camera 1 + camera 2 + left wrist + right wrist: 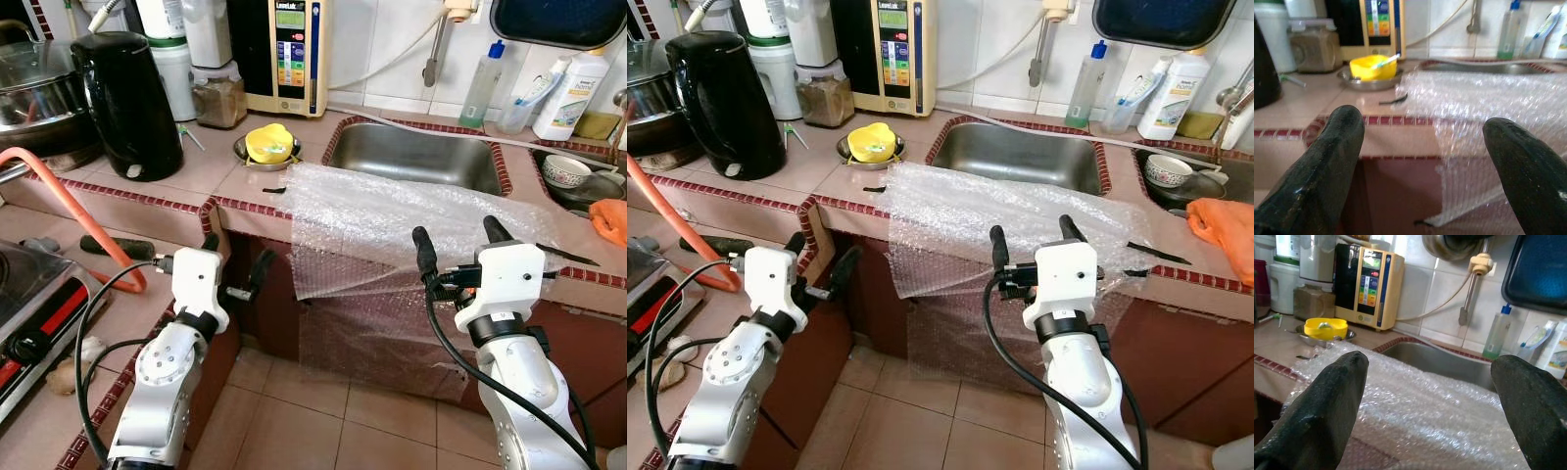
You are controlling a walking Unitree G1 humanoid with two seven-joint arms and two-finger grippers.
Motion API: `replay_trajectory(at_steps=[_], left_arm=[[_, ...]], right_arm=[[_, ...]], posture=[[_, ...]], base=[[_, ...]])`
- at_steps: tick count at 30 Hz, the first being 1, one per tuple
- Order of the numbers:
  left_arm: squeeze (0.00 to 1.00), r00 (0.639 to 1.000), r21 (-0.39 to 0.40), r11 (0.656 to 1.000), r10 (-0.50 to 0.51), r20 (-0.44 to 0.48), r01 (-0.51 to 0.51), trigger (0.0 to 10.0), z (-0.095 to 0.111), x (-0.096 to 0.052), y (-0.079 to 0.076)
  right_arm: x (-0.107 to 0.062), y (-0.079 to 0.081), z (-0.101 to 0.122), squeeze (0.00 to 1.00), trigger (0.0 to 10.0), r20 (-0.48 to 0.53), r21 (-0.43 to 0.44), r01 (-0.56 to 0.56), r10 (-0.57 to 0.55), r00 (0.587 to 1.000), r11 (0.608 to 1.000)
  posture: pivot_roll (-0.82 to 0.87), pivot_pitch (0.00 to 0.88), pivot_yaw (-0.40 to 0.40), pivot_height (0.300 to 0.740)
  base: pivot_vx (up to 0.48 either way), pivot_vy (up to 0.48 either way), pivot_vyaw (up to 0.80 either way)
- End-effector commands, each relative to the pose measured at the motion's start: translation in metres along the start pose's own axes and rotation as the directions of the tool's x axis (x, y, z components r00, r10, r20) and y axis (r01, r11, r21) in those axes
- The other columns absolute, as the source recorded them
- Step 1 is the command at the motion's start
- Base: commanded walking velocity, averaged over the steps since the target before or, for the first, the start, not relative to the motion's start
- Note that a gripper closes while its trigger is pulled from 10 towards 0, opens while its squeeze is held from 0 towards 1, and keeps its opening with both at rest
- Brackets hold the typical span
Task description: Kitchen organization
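A clear sheet of bubble wrap (392, 220) lies over the front edge of the tiled counter (211, 166), before the steel sink (411, 155), and hangs down the cabinet front. My right gripper (460, 240) is open, raised just in front of the sheet with nothing between its fingers. My left gripper (235, 262) is open too, lower and to the left, near the counter's corner, apart from the sheet. The bubble wrap (1420, 406) spreads below the right fingers (1327, 406). In the left wrist view the bubble wrap (1488, 107) lies ahead on the right.
A yellow bowl on a metal dish (268, 145), a black kettle (127, 103), a water unit (291, 54) and jars stand on the counter. Bottles (573, 93), a small bowl (566, 169) and an orange cloth (609, 220) are at the right. A stove (34, 304) and orange hose (73, 211) lie left.
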State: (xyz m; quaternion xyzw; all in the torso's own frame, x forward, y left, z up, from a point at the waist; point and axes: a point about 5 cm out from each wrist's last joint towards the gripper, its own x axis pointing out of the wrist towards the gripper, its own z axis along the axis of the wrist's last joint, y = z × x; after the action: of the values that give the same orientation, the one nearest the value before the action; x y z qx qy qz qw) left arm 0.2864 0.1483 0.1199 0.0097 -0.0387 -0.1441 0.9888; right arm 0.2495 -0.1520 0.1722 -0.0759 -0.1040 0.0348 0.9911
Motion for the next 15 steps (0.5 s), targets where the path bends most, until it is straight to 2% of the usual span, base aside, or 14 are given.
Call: replay_trajectory(at_steps=[1, 7, 15], left_arm=[[0.00, 1.000, -0.009, 1.000, -0.012, 0.000, 0.012, 10.0, 0.001, 0.002, -0.003], [0.00, 0.999, -0.023, 0.999, -0.040, 0.000, 0.040, 10.0, 0.001, -0.003, -0.013], [0.00, 0.999, -0.004, 1.000, 0.009, 0.036, -0.008, 10.0, 0.010, -0.001, -0.006]], right_arm=[[0.001, 0.001, -0.001, 0.00, 10.0, -0.010, 0.011, -0.005, 0.005, 1.000, 1.000], [0.002, 0.006, 0.000, 0.00, 10.0, -0.008, 0.026, -0.011, 0.011, 1.000, 1.000], [0.005, 0.005, 0.001, 0.00, 10.0, -0.001, 0.023, -0.018, 0.018, 1.000, 1.000]], posture=[[-0.06, 0.000, -0.031, 0.740], [-0.05, 0.000, -0.026, 0.740], [-0.05, 0.000, -0.026, 0.740]], base=[[0.000, 0.000, -0.80], [0.000, 0.000, -0.80], [0.000, 0.000, -0.80]])
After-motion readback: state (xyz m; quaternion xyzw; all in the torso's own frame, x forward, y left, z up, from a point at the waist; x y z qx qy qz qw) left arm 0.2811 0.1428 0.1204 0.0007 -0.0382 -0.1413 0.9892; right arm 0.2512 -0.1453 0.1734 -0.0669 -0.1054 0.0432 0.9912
